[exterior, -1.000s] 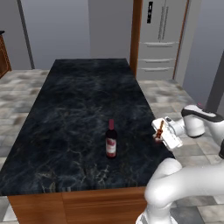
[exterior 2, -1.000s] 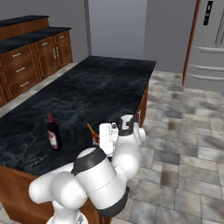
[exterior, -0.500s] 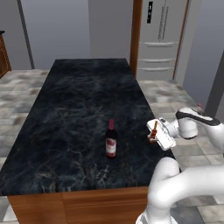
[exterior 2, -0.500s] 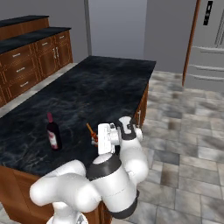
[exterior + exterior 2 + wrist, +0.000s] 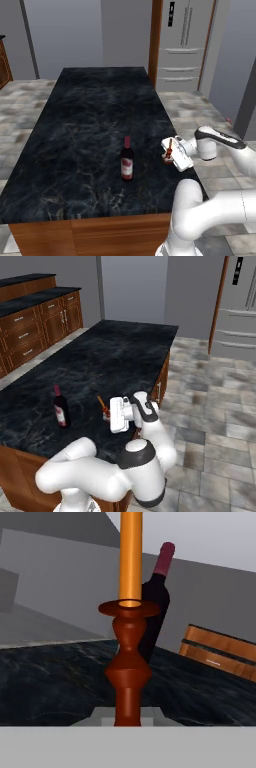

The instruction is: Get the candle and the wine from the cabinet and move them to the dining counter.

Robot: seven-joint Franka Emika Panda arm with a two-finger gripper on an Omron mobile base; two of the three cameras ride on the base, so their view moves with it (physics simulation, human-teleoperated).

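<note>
A: Where did the candle (image 5: 169, 151) stand relative to the desk (image 5: 90, 120) edge?

B: At the desk's right long edge, upright, its dark red holder clamped by the closed fingers (image 5: 169, 159) of the arm reaching in from the floor side.

A: And the wine (image 5: 127, 159)?

B: Upright on the marble, near the candle toward the desk's middle; the far half lay bare. 1 refrigerator (image 5: 182, 45) and wooden drawers (image 5: 30, 331) stood well apart across tiled floor (image 5: 215, 406).

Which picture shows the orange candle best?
The hand view: the candle stands close and big, holder and all. In the left base view and right base view it is tiny beside the tool.
</note>
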